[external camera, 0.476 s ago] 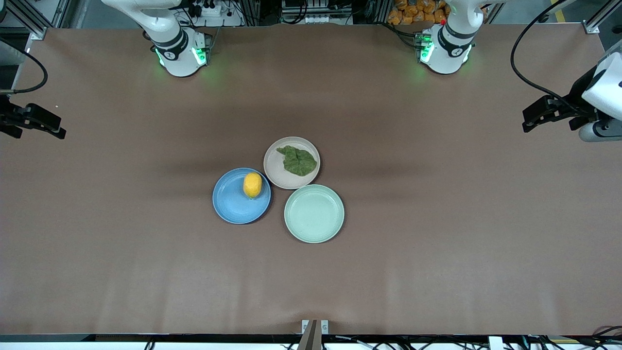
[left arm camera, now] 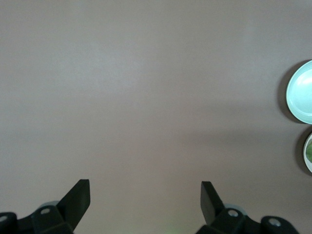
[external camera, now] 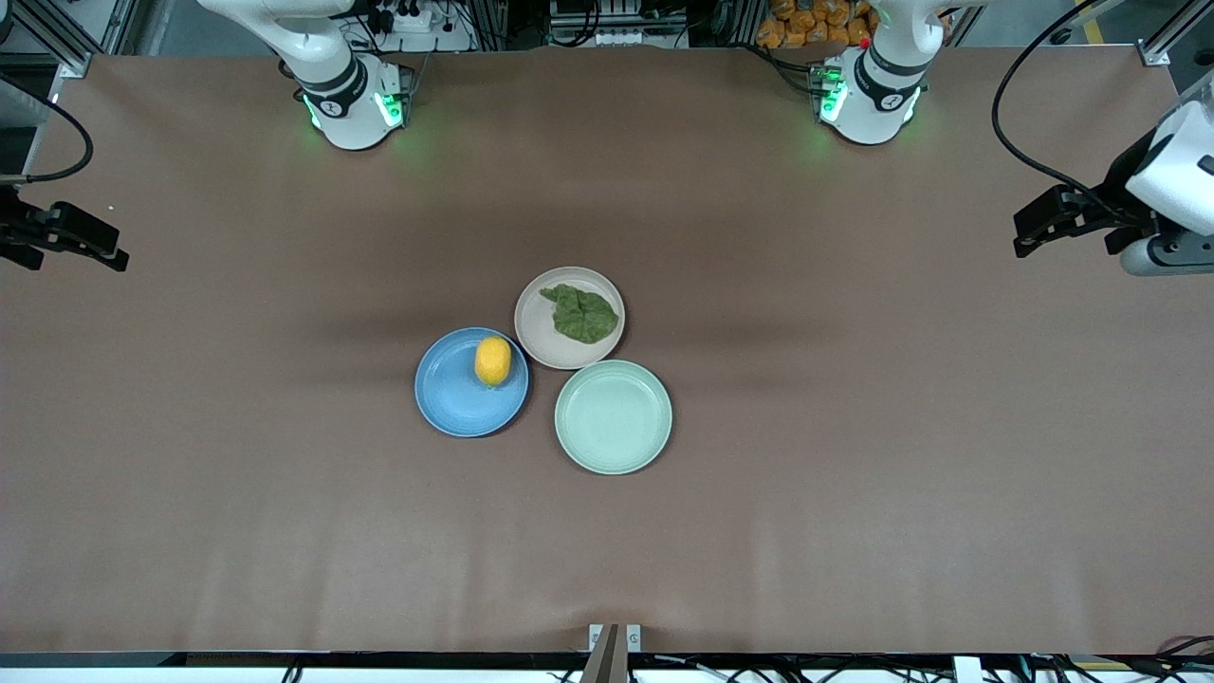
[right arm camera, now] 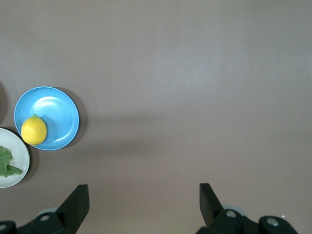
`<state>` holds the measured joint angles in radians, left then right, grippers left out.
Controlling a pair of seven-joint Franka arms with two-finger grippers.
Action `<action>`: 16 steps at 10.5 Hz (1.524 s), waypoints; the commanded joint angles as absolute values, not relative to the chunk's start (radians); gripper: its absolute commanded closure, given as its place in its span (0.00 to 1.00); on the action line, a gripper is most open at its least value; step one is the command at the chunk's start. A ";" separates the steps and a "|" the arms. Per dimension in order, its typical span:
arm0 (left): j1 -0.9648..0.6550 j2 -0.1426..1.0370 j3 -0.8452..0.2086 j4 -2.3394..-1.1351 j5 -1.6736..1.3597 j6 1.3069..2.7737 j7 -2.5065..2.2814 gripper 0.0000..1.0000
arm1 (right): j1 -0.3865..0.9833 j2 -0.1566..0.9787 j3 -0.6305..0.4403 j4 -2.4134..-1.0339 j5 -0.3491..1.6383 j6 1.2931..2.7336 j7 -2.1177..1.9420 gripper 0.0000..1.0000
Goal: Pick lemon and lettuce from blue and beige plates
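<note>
The lemon (external camera: 492,360) lies on the blue plate (external camera: 450,398) at mid-table. The lettuce (external camera: 580,313) lies flat on the beige plate (external camera: 539,334), which touches the blue one. My left gripper (external camera: 1020,237) is open and empty, above the table's edge at the left arm's end, well apart from the plates. My right gripper (external camera: 112,247) is open and empty above the right arm's end. The right wrist view shows its gripper (right arm camera: 144,191), the lemon (right arm camera: 34,130), the blue plate (right arm camera: 54,108) and the lettuce (right arm camera: 6,161). The left wrist view shows its gripper (left arm camera: 145,187) over bare table.
A pale mint-green plate (external camera: 613,417) with nothing on it sits beside the other two, nearer the front camera; it also shows in the left wrist view (left arm camera: 302,92). The brown table cover (external camera: 854,474) stretches wide all around the plates.
The left gripper has shifted slightly toward the arms' bases. The right arm, the plates, the lemon and the lettuce have not moved.
</note>
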<state>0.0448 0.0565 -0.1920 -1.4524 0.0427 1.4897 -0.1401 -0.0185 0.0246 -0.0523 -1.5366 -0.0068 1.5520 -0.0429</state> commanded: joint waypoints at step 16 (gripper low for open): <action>-0.620 0.699 -0.253 -1.447 -0.149 2.308 -1.414 0.00 | 0.324 0.440 -0.035 -1.663 0.113 2.075 0.411 0.00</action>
<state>-0.6077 0.6638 -0.2610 -1.4749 -0.1110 2.2535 -1.3588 0.3033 0.4078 -0.0289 -1.6639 0.1070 2.0347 0.3431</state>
